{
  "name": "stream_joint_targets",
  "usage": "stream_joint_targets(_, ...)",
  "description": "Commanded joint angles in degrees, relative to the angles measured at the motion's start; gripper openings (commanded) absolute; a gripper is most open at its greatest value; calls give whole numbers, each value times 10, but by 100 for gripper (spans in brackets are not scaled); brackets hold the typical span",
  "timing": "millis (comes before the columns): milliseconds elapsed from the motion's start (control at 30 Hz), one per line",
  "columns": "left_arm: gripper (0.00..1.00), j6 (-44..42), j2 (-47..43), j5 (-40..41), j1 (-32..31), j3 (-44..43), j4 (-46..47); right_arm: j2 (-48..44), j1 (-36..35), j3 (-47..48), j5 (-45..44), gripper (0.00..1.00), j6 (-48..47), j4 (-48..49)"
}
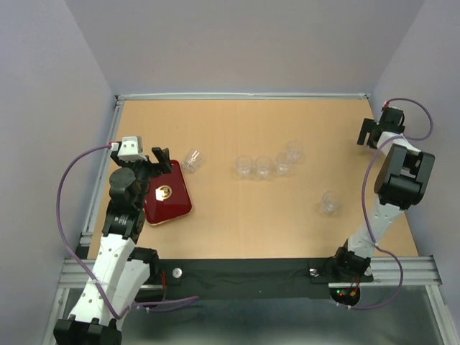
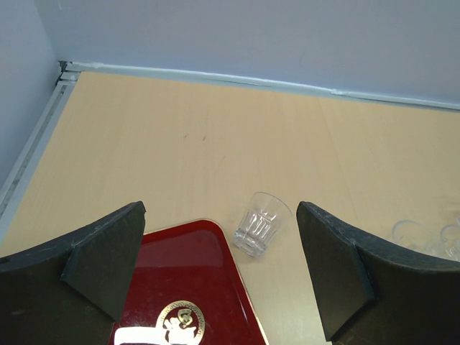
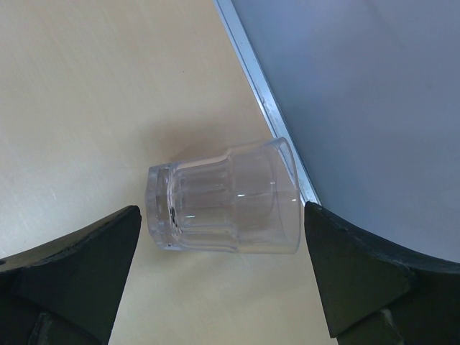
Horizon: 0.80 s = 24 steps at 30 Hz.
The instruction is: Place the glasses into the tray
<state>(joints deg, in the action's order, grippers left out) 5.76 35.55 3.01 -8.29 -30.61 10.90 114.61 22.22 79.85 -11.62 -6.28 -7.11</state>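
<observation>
The dark red tray [image 1: 177,206] with a gold emblem lies at the left; nothing stands in it. My left gripper [image 1: 150,166] hovers over its far edge, open and empty. In the left wrist view the tray [image 2: 180,266] is below the left gripper [image 2: 219,277], and one clear glass [image 2: 260,224] lies on its side just past its corner; this glass also shows in the top view [image 1: 192,159]. My right gripper [image 1: 370,134] is at the far right, open. In the right wrist view a glass [image 3: 223,205] lies on its side just ahead of the right gripper [image 3: 219,277], untouched.
Several more clear glasses stand in a cluster [image 1: 264,167] mid-table, and one glass [image 1: 330,202] stands alone nearer the right arm. A metal rail [image 3: 273,115] and the grey wall run right beside the lying glass at the far right. The rail also borders the table's far edge [image 2: 215,75].
</observation>
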Motion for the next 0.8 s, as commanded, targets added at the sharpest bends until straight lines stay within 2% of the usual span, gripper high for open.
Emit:
stream_joint_targets(0, 98, -10, -1, -9, -3, -17, 28, 4, 2, 28, -8, 100, -4, 30)
stream_joint_targets(200, 98, -10, -2, -12, -3, -17, 27, 18, -2, 29, -25, 100, -8, 32)
stream_joint_targets(333, 98, -9, -5, -12, -3, -17, 28, 24, -2, 24, -30, 96, -17, 35)
stream_joint_targets(433, 98, -9, -5, -14, -3, -17, 29, 24, -2, 19, -29, 87, -24, 39)
stream_joint_targets(600, 98, -9, -5, -16, -3, -17, 29, 17, -3, 4, -26, 65, -35, 50)
stream_joint_targets(767, 98, -8, -7, -18, -3, -16, 29, 0, -5, -16, -28, 58, -56, 65)
